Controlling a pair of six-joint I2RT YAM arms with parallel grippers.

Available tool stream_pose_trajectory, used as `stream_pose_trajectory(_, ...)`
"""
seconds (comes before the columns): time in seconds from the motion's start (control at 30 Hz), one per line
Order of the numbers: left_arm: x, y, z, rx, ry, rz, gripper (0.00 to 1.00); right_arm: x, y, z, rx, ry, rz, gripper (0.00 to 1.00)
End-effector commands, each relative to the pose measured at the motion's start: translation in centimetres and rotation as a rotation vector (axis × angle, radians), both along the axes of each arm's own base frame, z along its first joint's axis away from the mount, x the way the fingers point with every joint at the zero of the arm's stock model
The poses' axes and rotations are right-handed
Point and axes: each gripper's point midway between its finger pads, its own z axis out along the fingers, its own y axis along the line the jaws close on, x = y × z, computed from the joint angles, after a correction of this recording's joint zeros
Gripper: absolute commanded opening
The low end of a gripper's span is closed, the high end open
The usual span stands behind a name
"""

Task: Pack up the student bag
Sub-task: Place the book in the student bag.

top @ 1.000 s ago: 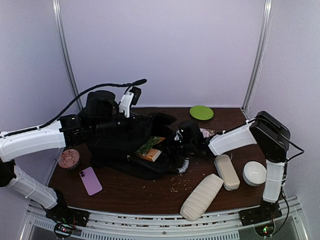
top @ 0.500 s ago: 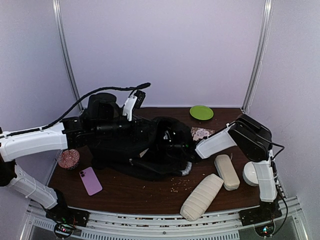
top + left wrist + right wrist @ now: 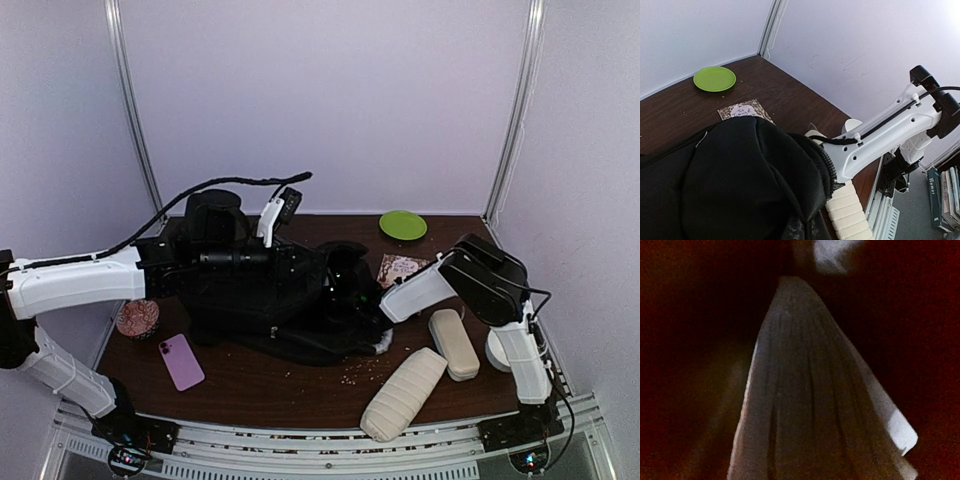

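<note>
Brown table (image 3: pixel 290 385): left fingers (image 3: pixel 296 262) closed at student bag (image 3: pixel 245 305); right fingers hidden inside, state unclear.

Pale lilac walls (image 3: pixel 320 100) met behind a dark brown wooden table (image 3: pixel 290 385), with a metal post (image 3: pixel 133 110) standing at each back corner, a silver rail (image 3: pixel 300 445) running along its near edge, and books (image 3: pixel 945 192) shelved beside grey floor (image 3: pixel 912 217) beyond its right edge.

This looks like a robot test lab. Plain white walls (image 3: pixel 320 100) and thin metal posts (image 3: pixel 131 120) box in a brown counter (image 3: pixel 290 375). A white left arm (image 3: pixel 75 282) and a white right arm (image 3: pixel 420 288) stand by a metal rail (image 3: pixel 300 445). Books (image 3: pixel 944 196) sit on a shelf nearby.
</note>
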Motion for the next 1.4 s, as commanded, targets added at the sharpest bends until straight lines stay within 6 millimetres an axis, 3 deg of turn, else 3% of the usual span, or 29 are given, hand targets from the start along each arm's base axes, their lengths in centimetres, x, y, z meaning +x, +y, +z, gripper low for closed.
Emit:
stream_pose_trajectory(0.0,-1.5,-1.0,7.4,-0.248,-0.128,-0.089,0.00,1.7,2.4,2.4,0.111,-0.079,-0.048,0.00)
stream_pose_trajectory(0.1,-1.4,-0.6,6.5,-0.231,-0.121,-0.069,0.00,1.1,3.8,3.7,0.130,-0.119,-0.006,0.00)
stream_pose_trajectory(0.2,-1.0,0.0,5.5,-0.203,-0.122,-0.028,0.00,0.7,3.8,3.2,0.085,-0.148,0.026,0.04)
stream_pose_trajectory(0.37,0.0,1.3,4.2,-0.155,-0.131,0.057,0.00,-0.2,1.4,3.1,0.093,-0.141,0.012,0.49)
stream_pose_trajectory(0.43,0.4,1.9,3.9,-0.145,-0.136,0.098,0.00,-0.6,0.3,3.3,0.066,-0.148,0.010,0.59)
stream_pose_trajectory(0.53,1.1,2.8,3.7,-0.131,-0.146,0.154,0.00,-1.4,-1.0,4.4,0.050,-0.166,0.016,0.67)
stream_pose_trajectory(0.67,1.7,3.6,3.5,-0.120,-0.152,0.204,0.00,-2.5,-2.3,5.9,0.056,-0.183,0.025,0.71)
stream_pose_trajectory(0.9,2.1,4.6,3.5,-0.119,-0.161,0.254,0.00,-4.3,-4.7,5.3,0.021,-0.165,0.029,0.71)
stream_pose_trajectory(1.13,2.0,5.1,1.3,-0.074,-0.129,0.266,0.00,-5.7,-7.6,3.8,-0.122,-0.212,0.026,0.63)
stream_pose_trajectory(1.37,1.4,7.9,-1.3,0.001,-0.105,0.329,0.00,-8.1,-12.3,3.5,-0.279,-0.317,0.036,0.62)
